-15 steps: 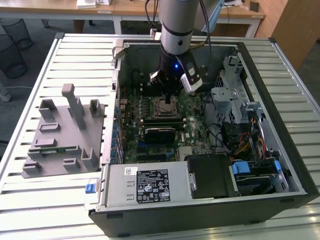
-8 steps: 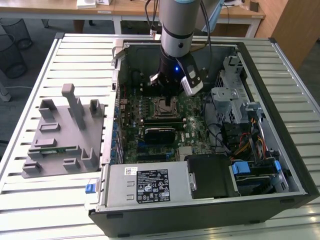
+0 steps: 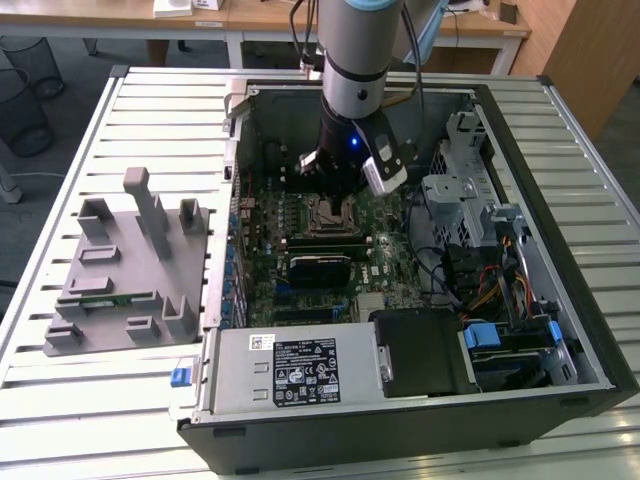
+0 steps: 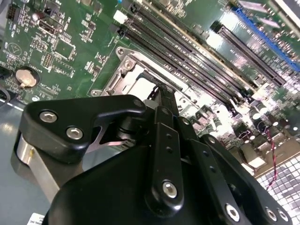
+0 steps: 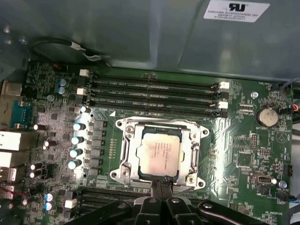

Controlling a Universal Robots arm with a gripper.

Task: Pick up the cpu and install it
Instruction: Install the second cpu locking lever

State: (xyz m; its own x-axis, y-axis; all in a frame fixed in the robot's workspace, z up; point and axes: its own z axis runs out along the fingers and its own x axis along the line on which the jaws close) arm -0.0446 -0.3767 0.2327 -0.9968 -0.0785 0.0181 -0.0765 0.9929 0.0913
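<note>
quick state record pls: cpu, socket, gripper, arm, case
cpu: silver top up, held at its edge by the gripper, over the socket
socket: metal frame around the cpu, on the motherboard
gripper: fingertips at the socket's edge, holding the cpu
arm: reaching down into the open case
case: lying on its side on the slatted table, panel off

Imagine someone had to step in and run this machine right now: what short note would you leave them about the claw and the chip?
Claw: low inside the open black computer case, tips at the socket's edge; it is shut on the cpu's edge.
Chip: the small flat square silver-topped cpu is at the metal-framed motherboard socket, held by its edge in the claw.
Done: cpu picked up and brought to the socket.
Left: releasing it in the socket, then confirming it sits flat; the first wrist view cannot settle that.
</note>
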